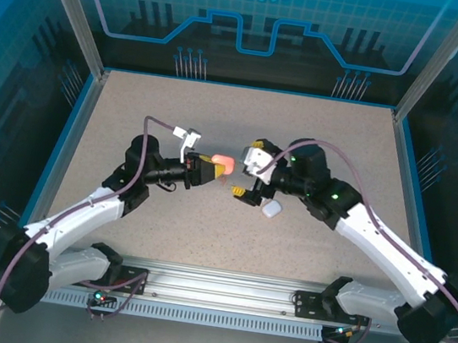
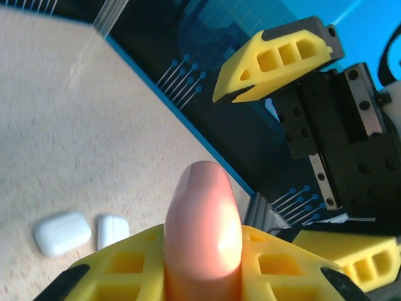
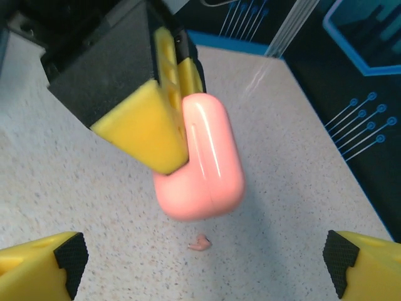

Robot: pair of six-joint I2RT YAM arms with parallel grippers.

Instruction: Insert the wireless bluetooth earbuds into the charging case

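Observation:
My left gripper [image 1: 211, 166] is shut on a salmon-pink pebble-shaped charging case [image 1: 223, 164], held closed above the table's middle. In the left wrist view the case [image 2: 203, 232] stands up between my yellow fingers [image 2: 125, 266]. My right gripper [image 1: 248, 174] faces it, open, its jaws spread wide to either side of the case without touching it. In the right wrist view the case [image 3: 200, 157] hangs from the left gripper's yellow finger [image 3: 147, 122], and one tiny salmon earbud [image 3: 200, 242] lies on the table below it, between my own fingertips [image 3: 44, 263]. The other earbuds are out of view.
A white case [image 1: 271, 209] lies on the speckled table just under the right gripper. In the left wrist view that white case [image 2: 61, 233] has a second white piece [image 2: 113, 231] beside it. Blue-rimmed walls [image 1: 249, 89] enclose the table.

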